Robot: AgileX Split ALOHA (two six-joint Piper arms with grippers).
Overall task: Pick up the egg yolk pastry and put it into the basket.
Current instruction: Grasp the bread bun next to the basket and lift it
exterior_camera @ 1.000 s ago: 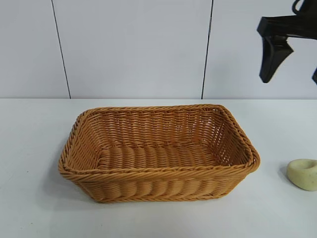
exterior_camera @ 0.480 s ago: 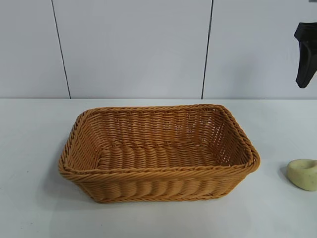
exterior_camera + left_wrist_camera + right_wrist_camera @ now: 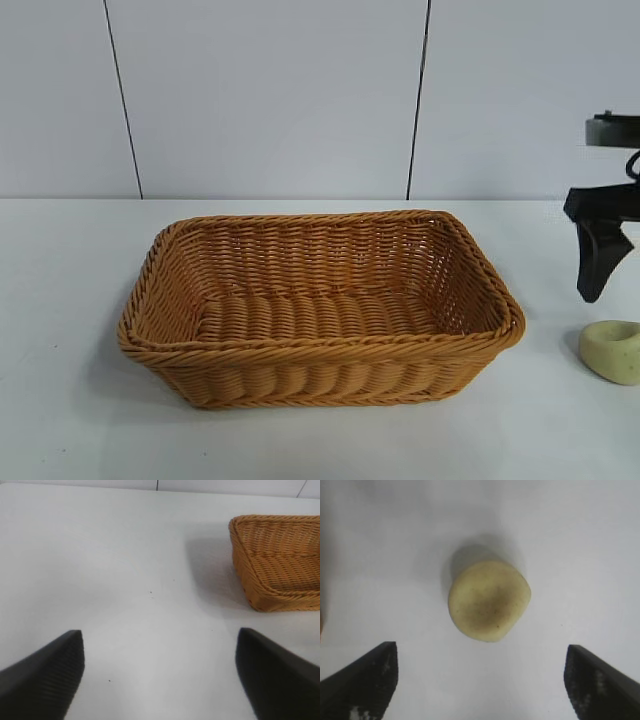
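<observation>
Now — open right claw (image 3: 480, 680) above pastry (image 3: 489, 600).

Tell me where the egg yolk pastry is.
The egg yolk pastry lies on the table at the exterior view's right edge, right of the basket, below the open right gripper.

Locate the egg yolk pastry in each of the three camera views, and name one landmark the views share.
Exterior view: the egg yolk pastry lies on the white table at the right edge, beside the basket, below the open right gripper.
Left wrist view: not in it; only the basket's corner and the open left gripper show.
Right wrist view: centre of the picture, ahead of the fingers.
Shared landmark: the white table, in all three views.
</observation>
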